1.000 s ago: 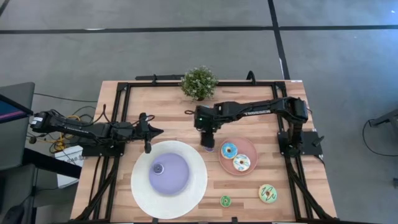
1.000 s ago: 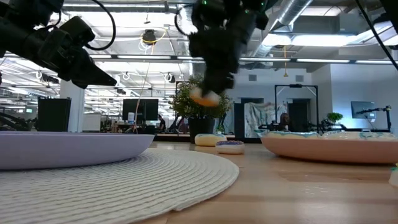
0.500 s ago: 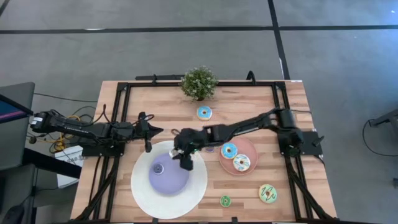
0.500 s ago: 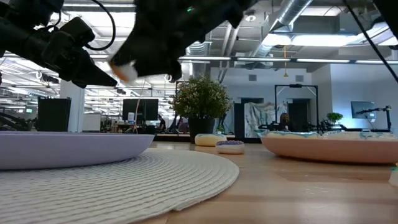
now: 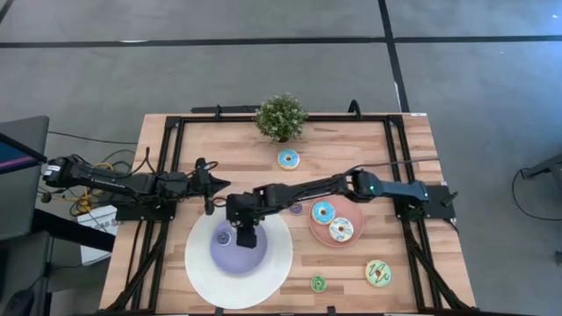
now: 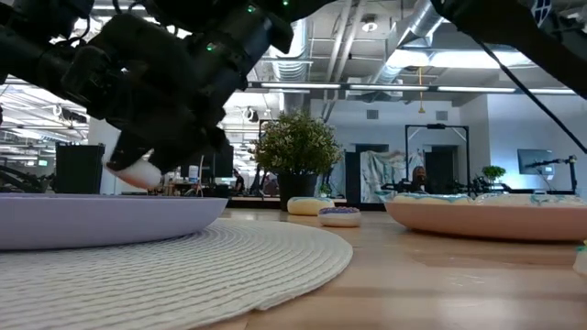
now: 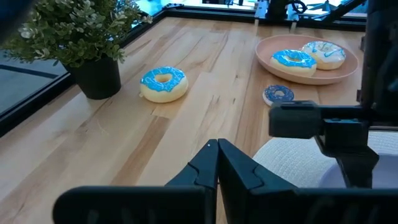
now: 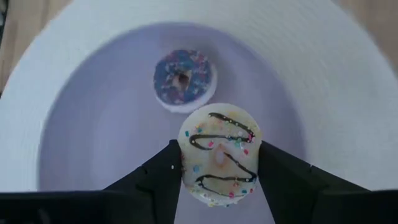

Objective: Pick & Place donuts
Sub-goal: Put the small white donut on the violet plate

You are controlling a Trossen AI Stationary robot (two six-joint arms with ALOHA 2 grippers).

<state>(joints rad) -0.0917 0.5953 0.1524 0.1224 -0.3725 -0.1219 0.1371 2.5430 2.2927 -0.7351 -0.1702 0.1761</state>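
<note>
My right gripper (image 8: 219,163), clenched on 1 white-iced donut (image 8: 219,154), hangs over the purple plate (image 8: 99,143), just beside the small purple donut (image 8: 183,77).

Right claw (image 5: 244,235) carried white donut (image 8: 219,155) leftward (over purple plate (image 5: 263,253))

Donuts spread across two plates and the table

White-iced donut (image 8: 219,155) with chocolate drizzle is clamped over the purple plate beside a tiny purple one (image 8: 183,79); two blue-iced (image 5: 323,211) on the pink plate; others loose.
</note>
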